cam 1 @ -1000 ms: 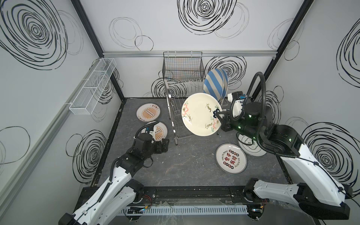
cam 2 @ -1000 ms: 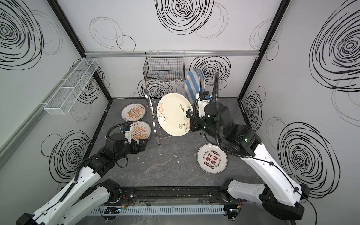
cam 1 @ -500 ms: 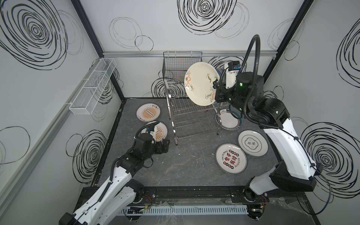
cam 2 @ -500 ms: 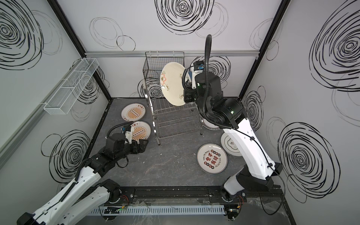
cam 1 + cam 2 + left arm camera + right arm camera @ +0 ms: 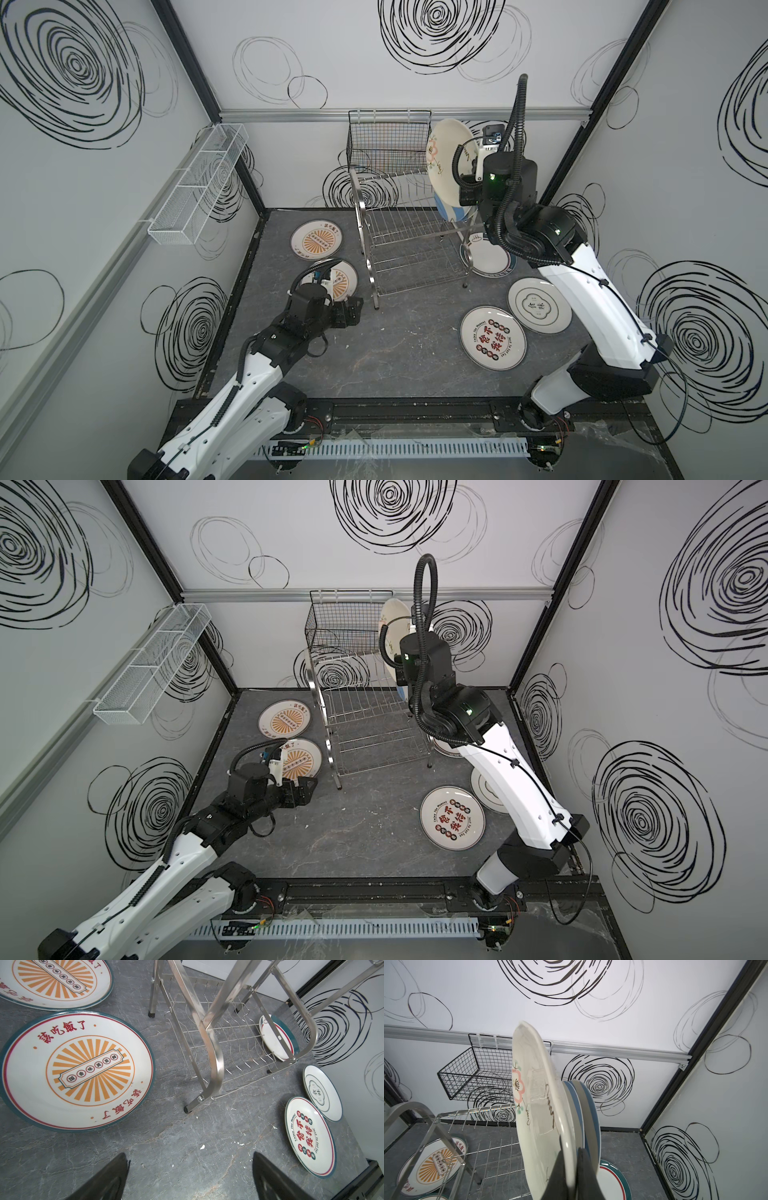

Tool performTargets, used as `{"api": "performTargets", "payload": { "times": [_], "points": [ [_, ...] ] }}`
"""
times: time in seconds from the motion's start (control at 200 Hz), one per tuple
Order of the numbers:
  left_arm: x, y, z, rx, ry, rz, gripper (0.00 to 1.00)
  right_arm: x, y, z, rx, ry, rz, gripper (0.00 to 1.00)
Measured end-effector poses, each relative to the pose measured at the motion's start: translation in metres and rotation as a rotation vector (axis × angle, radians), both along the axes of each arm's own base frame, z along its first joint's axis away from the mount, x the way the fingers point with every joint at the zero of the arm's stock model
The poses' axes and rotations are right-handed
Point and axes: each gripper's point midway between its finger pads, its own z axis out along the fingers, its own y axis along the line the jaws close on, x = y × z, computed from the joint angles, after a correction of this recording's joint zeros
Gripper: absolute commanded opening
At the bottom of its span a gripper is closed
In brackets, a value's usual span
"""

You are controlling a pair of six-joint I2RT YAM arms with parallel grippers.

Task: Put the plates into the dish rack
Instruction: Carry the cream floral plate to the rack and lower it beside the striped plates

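My right gripper [image 5: 570, 1147] is shut on the rim of a whitish flower plate [image 5: 451, 162]. The plate is held upright, edge-on, over the right end of the dish rack [image 5: 399, 232], close beside a blue-white striped plate [image 5: 588, 1109] standing there. My left gripper [image 5: 190, 1157] hovers open and empty over the floor, near the rack's front leg. Flat on the floor lie two orange sunburst plates [image 5: 316, 243] [image 5: 343, 282], a red-black character plate [image 5: 492, 343], a whitish plate [image 5: 539, 305] and a teal-rimmed plate [image 5: 494, 262].
A black wire basket [image 5: 386, 145] hangs on the back wall just behind the rack and the held plate. A long white mesh tray [image 5: 199, 183] is fixed to the left wall. Walls close in on three sides.
The right arm has carried the flower plate from in front of the rack up and over to its right end, turning it edge-on. The left arm has stayed put.
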Motion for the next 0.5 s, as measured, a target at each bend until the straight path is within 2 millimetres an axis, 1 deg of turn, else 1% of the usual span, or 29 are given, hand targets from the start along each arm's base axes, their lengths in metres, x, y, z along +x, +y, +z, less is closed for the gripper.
{"api": "performTargets", "payload": {
  "times": [0.25, 0.5],
  "points": [
    [0.001, 0.000, 0.000, -0.003, -0.001, -0.002, 0.96, 0.006, 0.005, -0.008, -0.019, -0.008, -0.029, 0.00],
    [0.001, 0.000, -0.001, 0.000, 0.004, -0.002, 0.96, 0.015, 0.008, -0.021, -0.031, -0.001, -0.060, 0.00]
  ]
}}
